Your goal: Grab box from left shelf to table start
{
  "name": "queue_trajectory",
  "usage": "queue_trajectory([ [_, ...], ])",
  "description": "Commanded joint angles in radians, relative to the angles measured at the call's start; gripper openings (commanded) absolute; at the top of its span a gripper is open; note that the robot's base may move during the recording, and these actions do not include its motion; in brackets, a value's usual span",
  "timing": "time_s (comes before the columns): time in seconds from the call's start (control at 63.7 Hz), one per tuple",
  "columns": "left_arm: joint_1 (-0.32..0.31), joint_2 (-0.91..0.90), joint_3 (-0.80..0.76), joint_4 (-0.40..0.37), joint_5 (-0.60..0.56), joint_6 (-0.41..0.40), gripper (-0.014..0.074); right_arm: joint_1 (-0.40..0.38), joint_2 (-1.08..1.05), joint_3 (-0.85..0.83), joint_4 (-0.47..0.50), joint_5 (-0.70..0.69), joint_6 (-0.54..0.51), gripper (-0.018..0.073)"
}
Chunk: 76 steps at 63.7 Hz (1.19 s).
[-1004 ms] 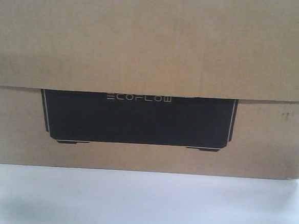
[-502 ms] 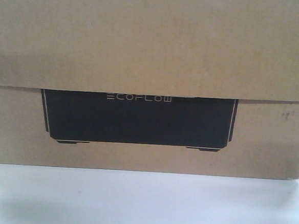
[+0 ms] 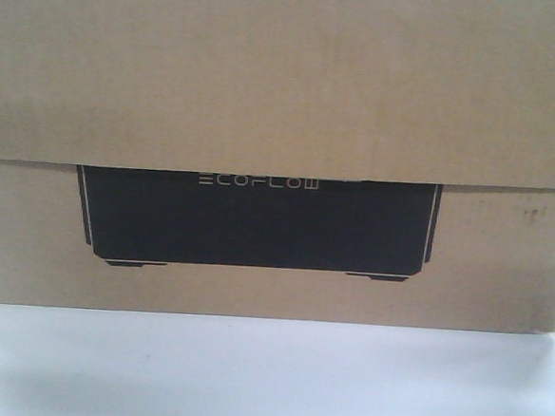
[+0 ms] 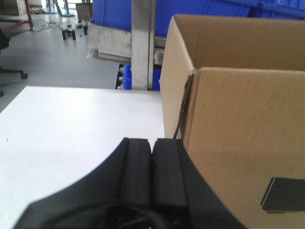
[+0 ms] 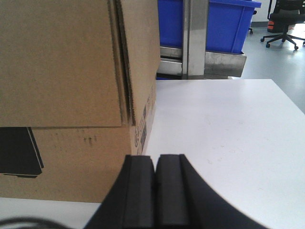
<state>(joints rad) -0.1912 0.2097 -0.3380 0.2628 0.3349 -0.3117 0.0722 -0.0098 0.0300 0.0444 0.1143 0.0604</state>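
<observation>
White table (image 3: 266, 379), one box (image 3: 286, 85), two claws pressed closed

Soft, hazy front view; even daylight, faint shadow under the box (image 3: 285, 94), blurred near hands.

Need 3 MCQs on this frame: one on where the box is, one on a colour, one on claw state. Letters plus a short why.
1. Where does the box sit?
A. on the white table
B. on the floor
C. on a chair

2. What colour are the bins behind the table?
A. red
B. green
C. blue

3. What state is the left claw in?
A. wide open
B. shut, holding nothing
C. shut on the box

Key: 1 A, the box's bottom edge rests on the white tabletop; 2 C, blue bins show beyond the table in both wrist views; 3 B, its pads meet beside the box corner with nothing between them.
</observation>
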Motion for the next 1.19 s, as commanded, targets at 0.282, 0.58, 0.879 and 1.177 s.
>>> queue_trajectory([
  [0.282, 0.107, -0.180, 0.193, -0.201, -0.165, 0.045, -0.0094, -0.009, -0.014, -0.018, -0.014, -0.097, -0.011, 0.0051],
  [0.58, 0.146, -0.232, 0.368, -0.290, -0.419, 0.254, -0.0094, -0.009, -0.014, -0.018, -0.014, -0.096, -0.011, 0.0051],
  [0.879, 0.144, -0.232, 0.367, -0.290, -0.390, 0.254, -0.0094, -0.009, -0.014, -0.018, -0.014, -0.096, -0.011, 0.0051],
  [1.177, 0.144, -0.232, 0.367, -0.290, -0.390, 0.254, -0.0094, -0.009, -0.014, -0.018, -0.014, -0.096, -0.011, 0.0051],
])
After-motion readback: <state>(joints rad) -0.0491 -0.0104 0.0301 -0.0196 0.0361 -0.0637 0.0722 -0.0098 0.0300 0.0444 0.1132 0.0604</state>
